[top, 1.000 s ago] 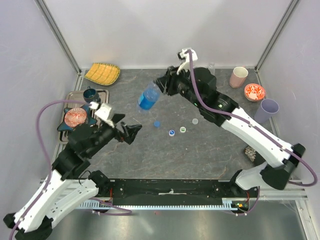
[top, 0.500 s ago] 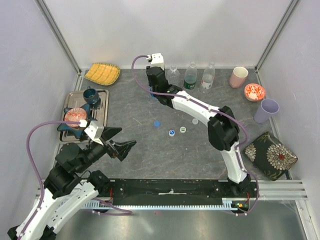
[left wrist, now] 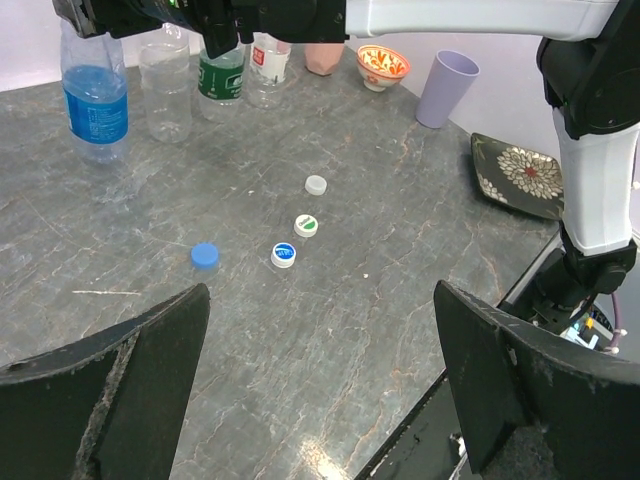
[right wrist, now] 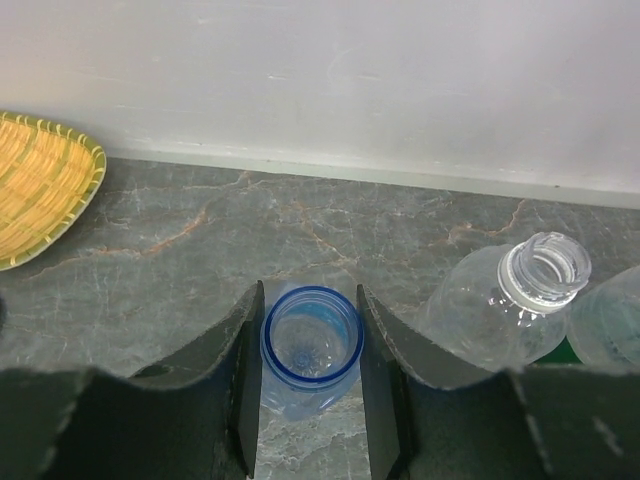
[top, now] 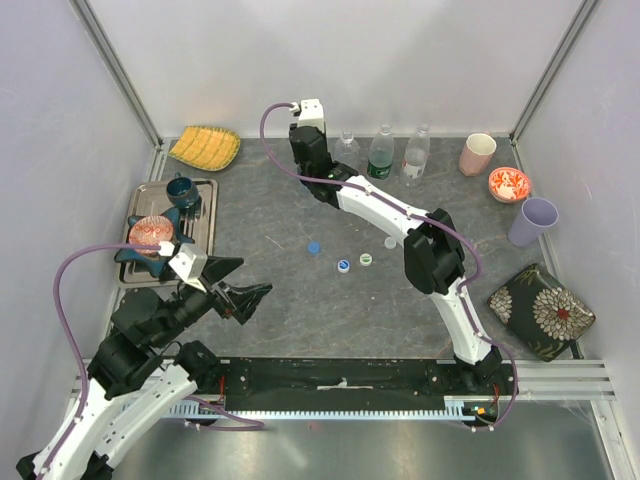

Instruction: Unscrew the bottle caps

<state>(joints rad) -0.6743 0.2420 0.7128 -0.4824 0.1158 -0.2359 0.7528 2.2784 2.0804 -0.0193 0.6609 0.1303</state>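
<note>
R fingers (right wrist: 240, 390) pinch uncapped blue bottle (right wrist: 310, 345) upright, prob. parking it; L fingers (left wrist: 110, 390) wide, empty, caps (left wrist: 306, 225) lie ahead.

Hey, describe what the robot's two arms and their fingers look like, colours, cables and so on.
The left arm and right arm are both white shell links joined by black joints. A purple cable loops along each to a white camera block at the wrist. The left gripper and right gripper have broad, dark, matte fingers, scuffed pale along the edges.
</note>
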